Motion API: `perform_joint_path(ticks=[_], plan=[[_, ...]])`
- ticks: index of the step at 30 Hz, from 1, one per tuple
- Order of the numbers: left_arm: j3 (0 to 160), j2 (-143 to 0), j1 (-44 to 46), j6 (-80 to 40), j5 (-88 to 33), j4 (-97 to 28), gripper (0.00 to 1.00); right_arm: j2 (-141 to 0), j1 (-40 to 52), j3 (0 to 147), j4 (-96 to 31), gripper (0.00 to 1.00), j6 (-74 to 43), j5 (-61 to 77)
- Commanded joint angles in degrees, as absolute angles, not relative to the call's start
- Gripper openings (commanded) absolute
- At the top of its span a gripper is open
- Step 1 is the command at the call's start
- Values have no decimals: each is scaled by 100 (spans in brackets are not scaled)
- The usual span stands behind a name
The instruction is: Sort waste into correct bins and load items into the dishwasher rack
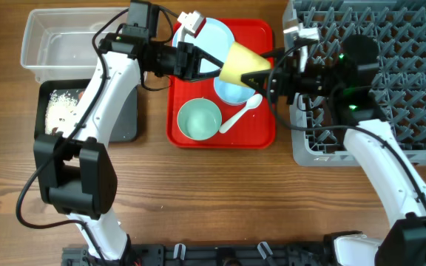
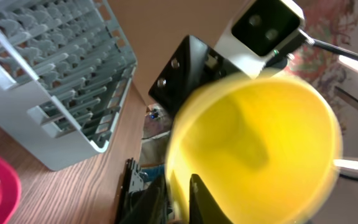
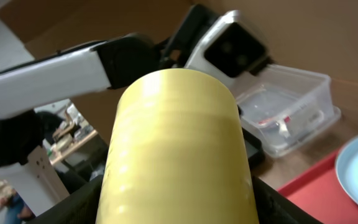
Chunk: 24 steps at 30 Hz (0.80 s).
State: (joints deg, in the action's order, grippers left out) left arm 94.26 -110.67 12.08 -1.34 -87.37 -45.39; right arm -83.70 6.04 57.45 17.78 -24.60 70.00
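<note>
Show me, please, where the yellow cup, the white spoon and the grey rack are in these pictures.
cup (image 1: pixel 237 63), overhead view, on its outer side wall.
spoon (image 1: pixel 239 116), overhead view, at the middle of its length.
rack (image 1: pixel 413 44), overhead view, on its bare pegs.

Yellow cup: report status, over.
Left gripper pinches the yellow cup rim; right gripper closed around its base. Cup in mid-air over red tray. Nothing seen blocking the dishwasher rack.
</note>
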Motion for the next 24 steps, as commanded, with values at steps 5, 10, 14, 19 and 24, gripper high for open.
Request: perform_joint_path(ticks=[5, 10, 14, 19, 24], plan=[[9489, -10954, 993, -45, -7677, -4547, 20, -8475, -792, 5714, 958, 49, -2545, 6692], [9489, -10954, 993, -45, -6058, -4609, 22, -8346, -1127, 5752, 325, 49, -2493, 6670], [9489, -10954, 993, -45, -4689, -4606, 32, -8143, -1347, 6178, -1271, 49, -1839, 5996], [9489, -10954, 993, -45, -3218, -4550, 35, -8009, -1275, 7275, -3769, 49, -843, 4023], [9489, -10954, 982, -45, -1900, -4545, 38, -8003, -1223, 8348, -5406, 49, -615, 2545]])
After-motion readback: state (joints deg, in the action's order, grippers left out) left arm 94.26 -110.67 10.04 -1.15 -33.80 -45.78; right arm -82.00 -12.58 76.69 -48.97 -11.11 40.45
